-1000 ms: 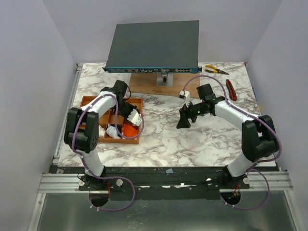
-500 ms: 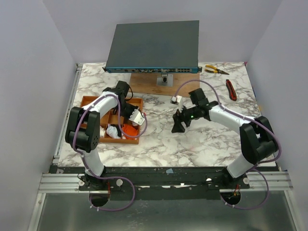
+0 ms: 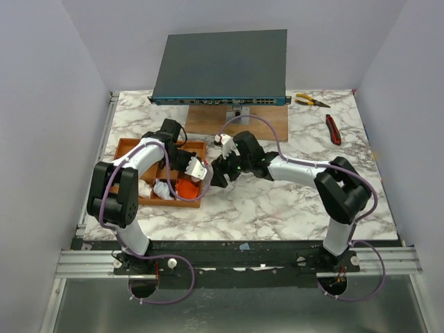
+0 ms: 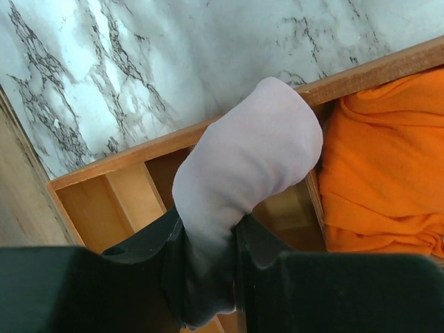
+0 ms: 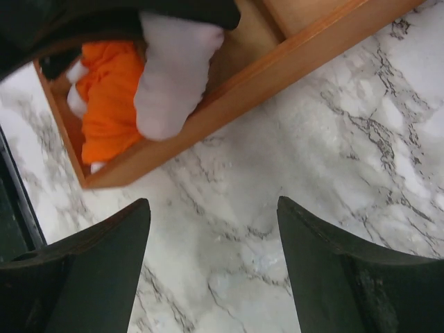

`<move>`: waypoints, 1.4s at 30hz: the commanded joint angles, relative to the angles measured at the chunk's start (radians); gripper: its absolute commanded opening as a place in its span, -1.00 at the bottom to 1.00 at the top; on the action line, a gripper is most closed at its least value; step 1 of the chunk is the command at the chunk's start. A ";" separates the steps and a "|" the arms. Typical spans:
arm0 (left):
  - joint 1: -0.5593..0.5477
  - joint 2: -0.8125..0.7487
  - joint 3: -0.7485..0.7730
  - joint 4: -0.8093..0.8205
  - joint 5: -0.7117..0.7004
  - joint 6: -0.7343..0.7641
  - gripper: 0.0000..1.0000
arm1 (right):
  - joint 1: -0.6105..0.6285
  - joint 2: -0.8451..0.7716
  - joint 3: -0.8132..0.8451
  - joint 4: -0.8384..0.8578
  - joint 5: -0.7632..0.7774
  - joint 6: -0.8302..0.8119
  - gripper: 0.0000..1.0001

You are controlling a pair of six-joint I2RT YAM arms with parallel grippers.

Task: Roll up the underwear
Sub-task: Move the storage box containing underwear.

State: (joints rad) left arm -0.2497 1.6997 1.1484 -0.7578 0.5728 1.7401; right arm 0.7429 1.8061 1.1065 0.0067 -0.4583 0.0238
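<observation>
Left gripper (image 4: 211,258) clamps pale underwear (image 4: 246,166) over tray (image 4: 139,158); right gripper (image 5: 211,215) spread wide.

Pale underwear (image 4: 243,159): soft matt cloth; orange underwear (image 4: 381,173): creased matt cloth; tray (image 4: 139,155): smooth wood; table (image 4: 208,55): smooth, marble-patterned.

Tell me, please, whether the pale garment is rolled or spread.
Rolled: the pale garment is a compact bundle pinched in the left tool.
</observation>
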 commanded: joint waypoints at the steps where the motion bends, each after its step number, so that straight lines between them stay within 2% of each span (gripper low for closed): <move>1: 0.002 -0.035 -0.028 0.019 0.103 -0.023 -1.00 | 0.038 0.079 0.078 0.087 0.086 0.230 0.54; 6: 0.003 -0.045 -0.050 0.044 0.109 -0.038 -1.00 | 0.049 0.140 0.120 0.094 0.068 0.329 0.54; 12: 0.003 -0.037 -0.037 0.037 0.104 -0.042 -1.00 | 0.076 0.169 0.126 0.098 0.056 0.365 0.53; 21: 0.003 -0.029 -0.021 0.019 0.114 -0.042 -1.00 | 0.112 0.237 0.176 0.046 0.129 0.383 0.50; 29: 0.002 -0.036 -0.022 0.015 0.116 -0.044 -1.00 | 0.112 0.263 0.202 -0.005 0.263 0.379 0.40; 42: 0.003 -0.025 -0.019 0.001 0.108 -0.032 -1.00 | 0.112 0.272 0.119 0.024 0.263 0.402 0.13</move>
State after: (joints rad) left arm -0.2214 1.6794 1.1141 -0.7132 0.5861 1.6756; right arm 0.8516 2.0239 1.2732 0.0643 -0.2665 0.4034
